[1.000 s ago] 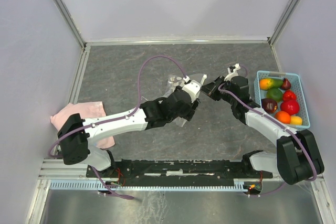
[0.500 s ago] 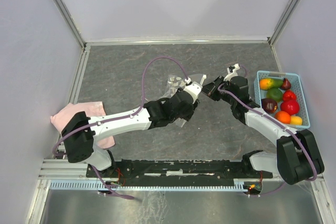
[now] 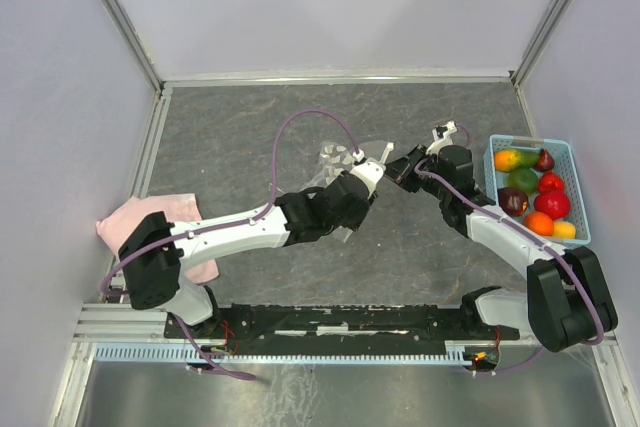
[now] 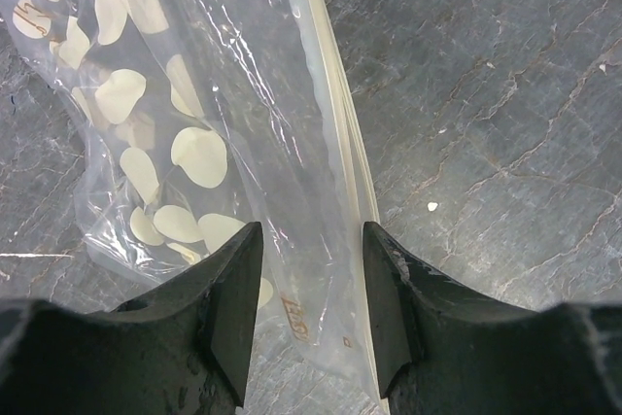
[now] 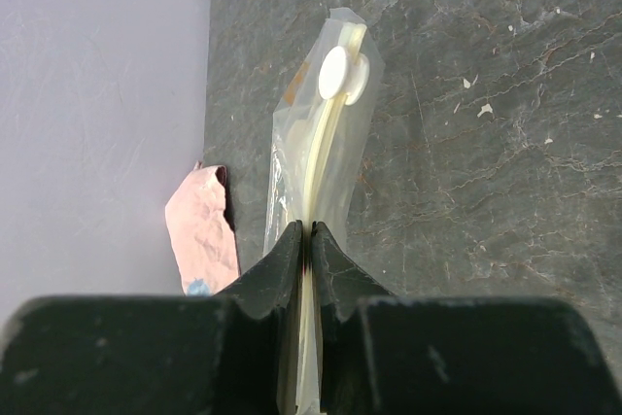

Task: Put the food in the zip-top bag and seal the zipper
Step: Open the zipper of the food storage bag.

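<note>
Pinching shut on the whitish zipper strip (image 5: 322, 157) of the clear white-spotted plastic bag (image 4: 209, 85), right end effector (image 5: 309, 238), seen by wrist and top views; left end effector (image 4: 309, 284) half-open astride it; glossy fruits (image 3: 552, 204) at three o'clock.

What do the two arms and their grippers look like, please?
Both the left arm and right arm have white link shells between bulky black joint housings, with a purple cable looping along each. The left gripper and right gripper carry matte black fingers, thick at the base, tapering towards the tips.
</note>
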